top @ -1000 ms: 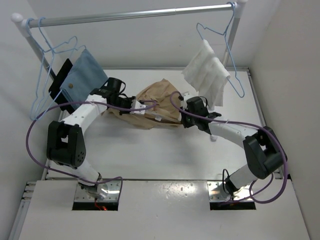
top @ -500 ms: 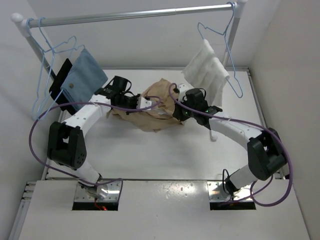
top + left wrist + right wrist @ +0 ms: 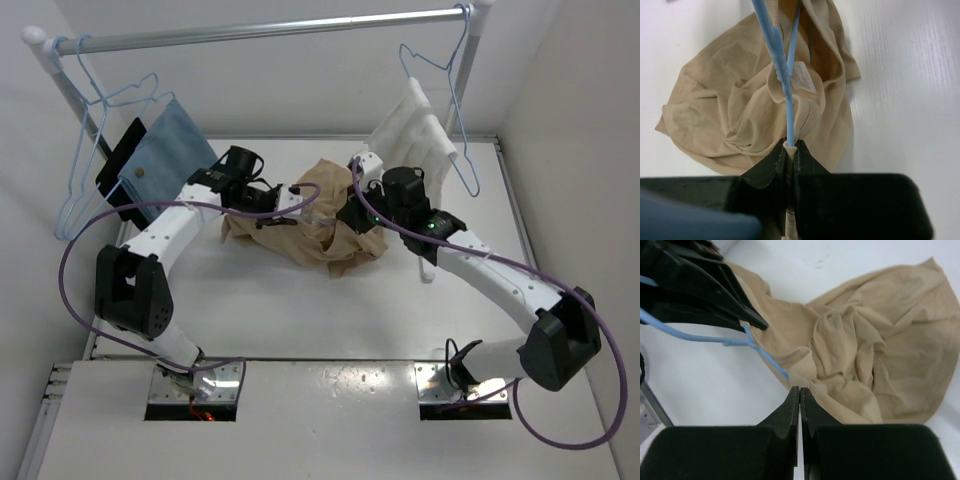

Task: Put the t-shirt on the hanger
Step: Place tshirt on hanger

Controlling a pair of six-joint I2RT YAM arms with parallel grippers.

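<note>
- While the left gripper [image 3: 790, 146] was clamped shut on the hanger [image 3: 781, 75] wire and a fold of ribbed collar together, the wire ran from its tips up into the shirt [image 3: 725, 115]. This likely kept the neck opening pinned to the frame.
- The right gripper [image 3: 800, 389] was pinched closed on the shirt's edge, just where a blue wire end met the cloth, apparently to draw fabric along the hanger's arm.
- Between the two grippers the shirt hung bunched, and its lower folds seemed to rest on the table [image 3: 300, 310] mid-workspace, near the towel [image 3: 415, 135] hanging at back right.
- Judged from that, the hanger sat only partly inside the shirt, and neither shoulder looked seated.
- Compared with a second earlier, the right gripper had moved left toward the left one and its elbow had swung out to the right. The bundle had slumped toward the near edge and spread wider.
</note>
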